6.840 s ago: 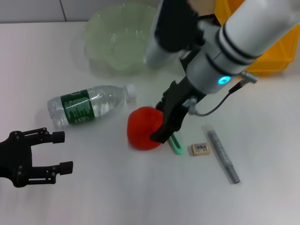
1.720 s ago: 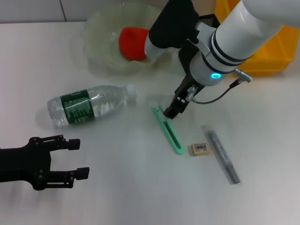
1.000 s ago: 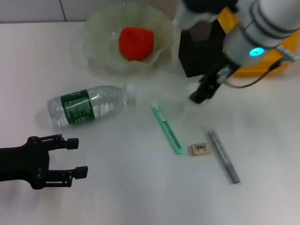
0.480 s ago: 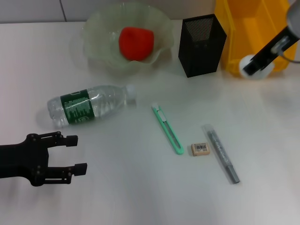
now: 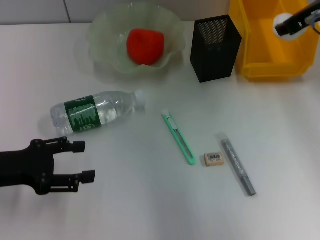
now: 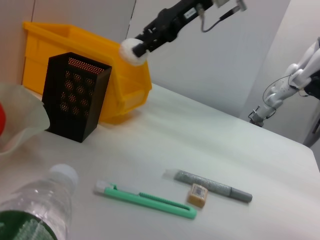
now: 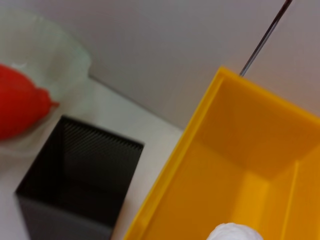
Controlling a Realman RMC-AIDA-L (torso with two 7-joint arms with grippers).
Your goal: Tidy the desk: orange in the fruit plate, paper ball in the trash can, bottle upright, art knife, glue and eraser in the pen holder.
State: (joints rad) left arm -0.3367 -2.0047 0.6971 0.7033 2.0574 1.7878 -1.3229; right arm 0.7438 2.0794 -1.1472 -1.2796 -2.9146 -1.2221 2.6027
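The orange (image 5: pixel 145 45) lies in the pale green fruit plate (image 5: pixel 107 27) at the back. My right gripper (image 5: pixel 290 22) is shut on the paper ball (image 5: pixel 281 23) and holds it above the yellow trash can (image 5: pixel 265 50); the ball also shows in the left wrist view (image 6: pixel 131 50) and in the right wrist view (image 7: pixel 234 233). The bottle (image 5: pixel 95 112) lies on its side. The art knife (image 5: pixel 179 138), the eraser (image 5: pixel 213 159) and the glue (image 5: pixel 238 165) lie on the desk (image 5: pixel 150 200). The black pen holder (image 5: pixel 216 47) stands beside the trash can. My left gripper (image 5: pixel 84 160) is open and empty at the front left.
The pen holder stands between the fruit plate and the trash can, close to both. The bottle lies just beyond my left gripper. A grey wall (image 6: pixel 240 55) rises behind the desk.
My right gripper has carried the paper ball from the trash can's front edge up and back, over its inside. The left gripper has barely moved.
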